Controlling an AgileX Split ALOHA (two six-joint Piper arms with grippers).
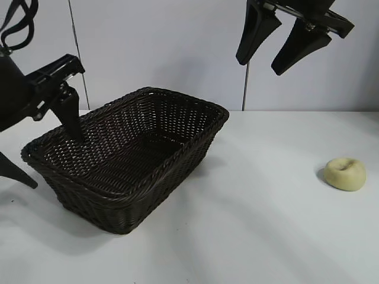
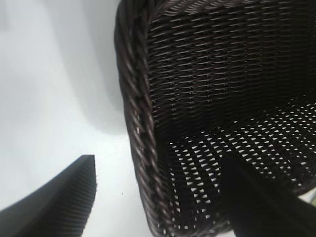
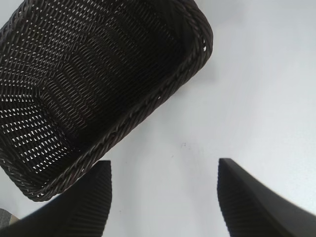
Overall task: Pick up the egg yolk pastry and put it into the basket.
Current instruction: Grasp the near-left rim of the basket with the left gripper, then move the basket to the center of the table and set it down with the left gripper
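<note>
While the egg yolk pastry [image 1: 345, 173] sits alone on the white counter [image 1: 254, 225] at the exterior view's right, well apart from the basket [image 1: 157, 94], neither arm has hold of anything.

Right gripper [image 1: 283, 50]: raised high above the counter, jaws spread wide, empty. Its wrist view shows the basket's corner and bare counter between the jaws, no pastry. Pastry lies below the gripper and further toward the right edge, on the side away from the basket.

Left gripper [image 1: 44, 148]: low at the basket's left end, jaws wide and straddling the braided rim, one inside the basket and one outside over the counter. Holds nothing.

Judgement: right arm is clearly the nearer one; the basket stands between the left arm and the pastry. Pastry is round, dimple up, no long axis, so approach angle should matter little. Next move calls for shifting outward, then descending. Pick not yet begun.
</note>
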